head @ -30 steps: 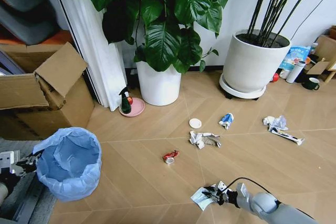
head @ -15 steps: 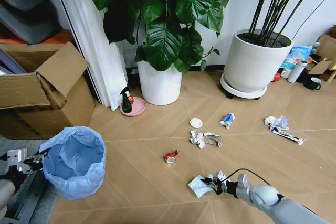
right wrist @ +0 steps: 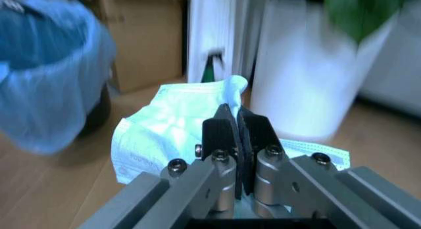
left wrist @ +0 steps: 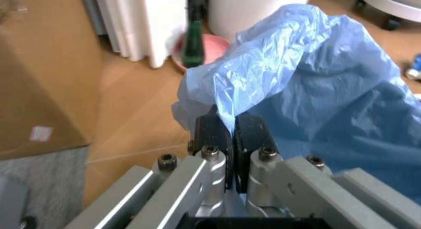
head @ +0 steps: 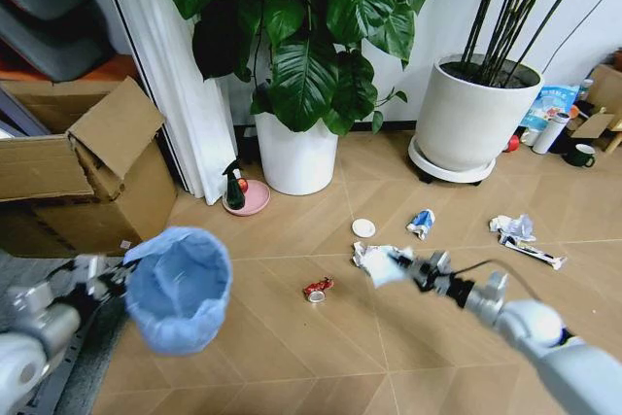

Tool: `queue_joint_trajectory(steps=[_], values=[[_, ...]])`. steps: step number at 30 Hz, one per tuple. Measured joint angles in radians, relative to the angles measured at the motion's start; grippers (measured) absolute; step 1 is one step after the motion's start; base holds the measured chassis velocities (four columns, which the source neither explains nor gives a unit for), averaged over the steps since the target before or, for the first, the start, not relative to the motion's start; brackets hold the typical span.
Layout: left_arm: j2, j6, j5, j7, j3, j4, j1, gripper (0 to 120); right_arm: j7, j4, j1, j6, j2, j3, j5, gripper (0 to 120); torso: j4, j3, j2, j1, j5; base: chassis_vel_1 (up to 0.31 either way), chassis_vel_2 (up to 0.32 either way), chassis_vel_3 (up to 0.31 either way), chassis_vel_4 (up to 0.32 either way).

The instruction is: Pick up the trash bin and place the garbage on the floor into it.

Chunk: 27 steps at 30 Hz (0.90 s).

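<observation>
Low on the robot's left side, the trash bin (head: 180, 289), lined with a crinkled light-blue bag, hangs tilted above the floor (head: 292, 337), its mouth turned up and toward the middle of the room. The left end effector (head: 115, 279) is clamped on the bag's rim; in the left wrist view its fingers (left wrist: 212, 133) are pinched together on a fold of blue plastic.

To the right, the right end effector (head: 408, 267) is raised over the floor, closed on a pale crumpled face mask (head: 382, 265). The right wrist view shows that mask (right wrist: 171, 128) caught between the pressed-together fingers (right wrist: 220, 130), with the bin (right wrist: 46, 71) farther off.

On the wood floor lie a red can (head: 317, 290), a white round lid (head: 363, 228), a blue-white wrapper (head: 421, 223), and further right a paper wad (head: 510, 227) beside a long light wrapper (head: 533, 253). Behind them stand two large white plant pots (head: 293, 157); a cardboard box (head: 83, 167) sits on the left.
</observation>
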State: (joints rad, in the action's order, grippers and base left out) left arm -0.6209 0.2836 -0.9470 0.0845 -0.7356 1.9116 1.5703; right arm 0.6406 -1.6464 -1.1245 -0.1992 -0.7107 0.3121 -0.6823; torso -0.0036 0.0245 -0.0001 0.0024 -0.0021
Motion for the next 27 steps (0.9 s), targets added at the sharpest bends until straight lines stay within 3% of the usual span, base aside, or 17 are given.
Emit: queue_joint_trajectory(steps=[3, 4, 7, 8, 11, 12, 13, 14, 17, 21, 27], values=[[0.032, -0.007, -0.018, 0.007, 0.064, -0.008, -0.039, 0, 0.008, -0.003, 0.182, -0.030, 0.035, -0.155, -0.042, 0, 0.0015, 0.000, 0.000, 0.000, 0.0009, 0.000, 0.000, 0.000, 0.000], [0.032, -0.007, -0.018, 0.007, 0.064, -0.008, -0.039, 0, 0.008, -0.003, 0.182, -0.030, 0.035, -0.155, -0.042, 0, 0.0015, 0.000, 0.000, 0.000, 0.0009, 0.000, 0.000, 0.000, 0.000], [0.060, -0.021, -0.038, 0.025, 0.125, -0.009, -0.072, 0, 0.009, 0.035, 0.437, -0.044, 0.019, -0.373, -0.107, 0, 0.0011, 0.000, 0.000, 0.000, -0.0012, 0.000, 0.000, 0.000, 0.000], [0.060, -0.021, -0.038, 0.025, 0.125, -0.009, -0.072, 0, 0.009, 0.035, 0.437, -0.044, 0.019, -0.373, -0.107, 0, 0.0011, 0.000, 0.000, 0.000, -0.0012, 0.000, 0.000, 0.000, 0.000], [0.077, -0.036, -0.050, 0.038, 0.140, 0.003, -0.077, 0, 0.010, 0.103, 0.631, -0.045, -0.061, -0.578, -0.160, 0, 0.0017, 0.000, 0.000, 0.000, 0.0023, 0.000, 0.000, 0.000, 0.000], [0.081, -0.039, -0.055, 0.043, 0.139, 0.010, -0.078, 0, 0.024, 0.165, 0.760, -0.043, -0.136, -0.694, -0.173, 0, 0.0013, 0.000, 0.000, 0.000, -0.0012, 0.000, 0.000, 0.000, 0.000], [0.078, -0.039, -0.056, 0.044, 0.124, 0.013, -0.072, 0, 0.033, 0.196, 0.818, -0.042, -0.172, -0.747, -0.175, 0, 0.0017, 0.000, 0.000, 0.000, -0.0006, 0.000, 0.000, 0.000, 0.000], [0.077, -0.042, -0.059, 0.045, 0.119, 0.013, -0.073, 0, 0.037, 0.214, 0.850, -0.041, -0.196, -0.781, -0.175, 0, 0.0018, 0.000, 0.000, 0.000, 0.0007, 0.000, 0.000, 0.000, 0.000], [0.079, -0.044, -0.066, 0.049, 0.128, 0.007, -0.085, 0, 0.042, 0.244, 0.894, -0.040, -0.238, -0.839, -0.178, 0, 0.0016, 0.000, 0.000, 0.000, -0.0010, 0.000, 0.000, 0.000, 0.000], [0.087, -0.047, -0.071, 0.059, 0.148, -0.002, -0.102, 0, 0.045, 0.267, 0.919, -0.032, -0.284, -0.896, -0.180, 0, 0.0005, 0.000, 0.000, 0.000, 0.0005, 0.000, 0.000, 0.000, 0.000], [0.084, -0.055, -0.082, 0.065, 0.182, -0.019, -0.135, 0, 0.064, 0.296, 0.948, -0.029, -0.363, -0.983, -0.180, 0, 0.0009, 0.000, 0.000, 0.000, 0.0000, 0.000, 0.000, 0.000, 0.000]])
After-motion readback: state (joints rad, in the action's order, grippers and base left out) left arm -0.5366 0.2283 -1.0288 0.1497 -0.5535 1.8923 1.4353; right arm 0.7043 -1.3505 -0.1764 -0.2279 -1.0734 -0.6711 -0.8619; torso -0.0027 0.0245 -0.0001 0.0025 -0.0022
